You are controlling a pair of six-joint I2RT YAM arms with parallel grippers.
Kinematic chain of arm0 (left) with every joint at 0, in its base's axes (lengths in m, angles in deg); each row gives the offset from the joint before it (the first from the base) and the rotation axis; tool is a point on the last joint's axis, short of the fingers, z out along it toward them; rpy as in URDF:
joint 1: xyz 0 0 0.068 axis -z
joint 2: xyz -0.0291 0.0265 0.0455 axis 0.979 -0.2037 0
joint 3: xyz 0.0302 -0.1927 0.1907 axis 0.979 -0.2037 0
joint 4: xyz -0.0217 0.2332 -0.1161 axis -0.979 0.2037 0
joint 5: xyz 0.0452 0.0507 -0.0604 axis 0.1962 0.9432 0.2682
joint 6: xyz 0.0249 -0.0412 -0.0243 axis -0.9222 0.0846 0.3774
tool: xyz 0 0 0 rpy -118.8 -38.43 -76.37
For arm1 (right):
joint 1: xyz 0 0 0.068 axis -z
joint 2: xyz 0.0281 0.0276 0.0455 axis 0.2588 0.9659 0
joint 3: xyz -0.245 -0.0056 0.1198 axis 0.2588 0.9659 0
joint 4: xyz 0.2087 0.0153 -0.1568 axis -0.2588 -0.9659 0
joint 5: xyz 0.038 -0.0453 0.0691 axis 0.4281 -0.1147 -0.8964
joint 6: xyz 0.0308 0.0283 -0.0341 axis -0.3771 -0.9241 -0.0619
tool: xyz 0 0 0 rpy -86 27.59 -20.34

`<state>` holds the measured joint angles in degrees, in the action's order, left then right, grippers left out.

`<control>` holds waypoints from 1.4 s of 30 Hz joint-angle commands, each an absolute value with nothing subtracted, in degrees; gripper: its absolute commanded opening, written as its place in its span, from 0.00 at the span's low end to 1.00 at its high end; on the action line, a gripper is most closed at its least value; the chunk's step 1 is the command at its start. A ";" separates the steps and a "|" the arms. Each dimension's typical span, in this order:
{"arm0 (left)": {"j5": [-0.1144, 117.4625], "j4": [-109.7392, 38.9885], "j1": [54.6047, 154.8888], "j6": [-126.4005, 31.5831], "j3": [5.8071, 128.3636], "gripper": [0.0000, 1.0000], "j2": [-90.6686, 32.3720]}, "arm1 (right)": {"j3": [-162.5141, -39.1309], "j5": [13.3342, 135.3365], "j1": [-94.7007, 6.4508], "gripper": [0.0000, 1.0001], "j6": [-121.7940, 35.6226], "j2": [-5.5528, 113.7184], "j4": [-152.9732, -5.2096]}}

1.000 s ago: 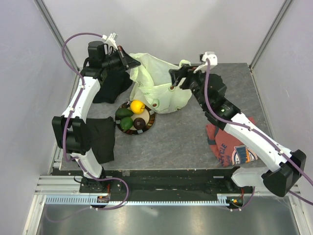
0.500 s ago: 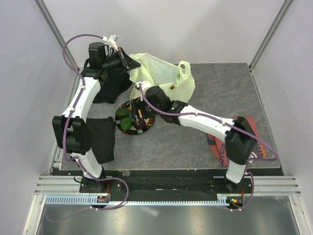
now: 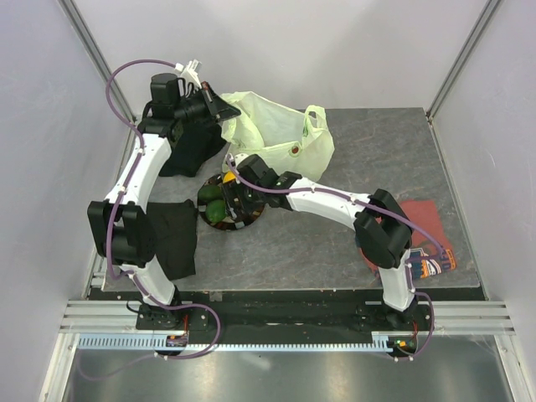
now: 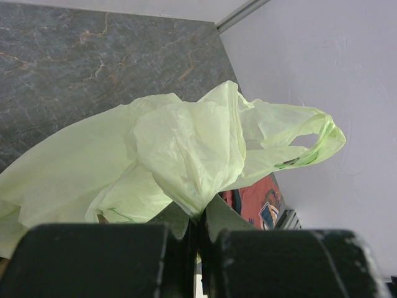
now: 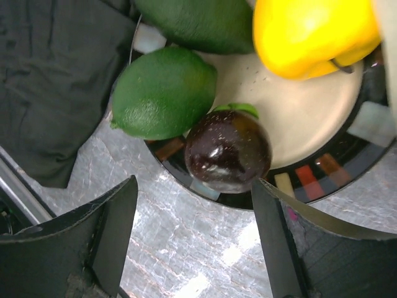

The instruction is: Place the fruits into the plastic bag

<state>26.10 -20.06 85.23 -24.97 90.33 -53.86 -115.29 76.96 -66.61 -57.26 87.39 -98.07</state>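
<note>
While the right claw hangs over the plate with jaws spread wide and nothing gripped, the dark fruit sits centred just past its tips, on the plate's lower rim. It's round, so no real long axis; green leaf stub on its upper side. Touching it at upper left is the lime: long axis lower left to upper right, pointed end lower left, lying over the left rim. Above that is the avocado, roughly left-right, its top cut off by the frame. Yellow bell pepper is at upper right, also cut by the top edge. Can't tell if the tips touch anything. Cloth fills the upper left, beside the plate.

Top view: the right arm covers most of the plate, and only the green fruits at its left side and a bit of the yellow pepper at its top show. Left claw is clamped on a gathered fold of the bag, at the upper left of the table. The bag spreads right from the pinch. Its handle loop points right in the wrist view and stands up at the bag's upper right in the top view. Bag's inside is hidden. Shirt is at lower right, partly behind the right arm's elbow.
</note>
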 commanded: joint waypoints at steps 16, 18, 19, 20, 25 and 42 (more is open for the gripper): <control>25.10 -21.58 85.19 -26.47 89.49 0.02 -51.04 | -122.39 81.01 -65.27 0.85 -54.73 93.94 -99.33; 25.10 -21.67 85.19 -26.47 89.49 0.01 -50.95 | -122.75 80.84 -65.27 0.85 -54.64 94.64 -99.41; 25.10 -21.58 85.19 -26.47 89.49 0.01 -51.04 | -123.01 80.75 -65.27 0.85 -54.64 94.90 -99.50; 25.10 -21.58 85.19 -26.47 89.49 0.02 -50.95 | -123.27 80.48 -65.36 0.84 -54.64 95.17 -99.59; 25.19 -21.67 85.19 -26.56 89.31 0.02 -51.13 | -124.24 79.52 -65.18 0.84 -54.64 96.93 -100.12; 25.19 -21.67 85.19 -26.64 89.22 0.02 -51.04 | -120.56 80.83 -64.83 0.38 -53.15 92.90 -99.25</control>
